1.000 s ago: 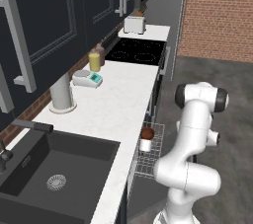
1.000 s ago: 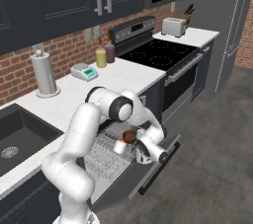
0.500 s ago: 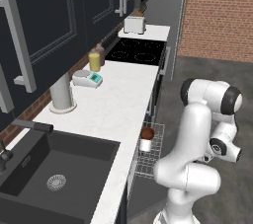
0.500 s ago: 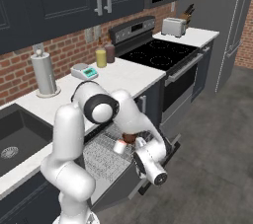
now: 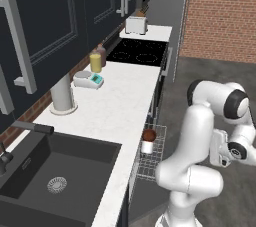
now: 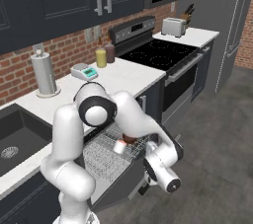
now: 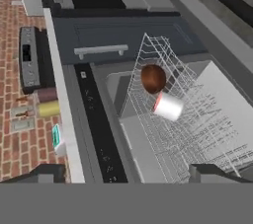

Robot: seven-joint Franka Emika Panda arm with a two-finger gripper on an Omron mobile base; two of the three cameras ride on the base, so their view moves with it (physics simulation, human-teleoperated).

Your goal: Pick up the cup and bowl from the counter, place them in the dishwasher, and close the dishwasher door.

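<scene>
Cup and bowl are both seen in the wire rack of the dishwasher, side by side and touching or nearly so — bowl nearer the cooktop side, cup standing upright as judged from the hand view. Neither is on the counter. Rack is pulled out over the lowered door.

Fingers are spread wide apart w/ nothing between them; hand is held out beyond the open door, looking back at the rack. In the right base view the wrist sits just past the door's outer edge.

Step in hand, as judged: closing. Placement looks done, so only rack + door remain.

Notes for doing it well:
- Rack prob. needs pushing in first, else the door may be stopped by the wires. Whether it slides in w/ the door cannot be told.
- Door is best caught from under its outer edge and lifted in an arc about the hinge — not shoved straight in.
- Fingers could be left open; a flat push is enough, no grip needed.
- Cup stands loose; a hard shove could tip it vs. the bowl.
- Elbow is to be kept clear of the counter edge during the swing.
</scene>
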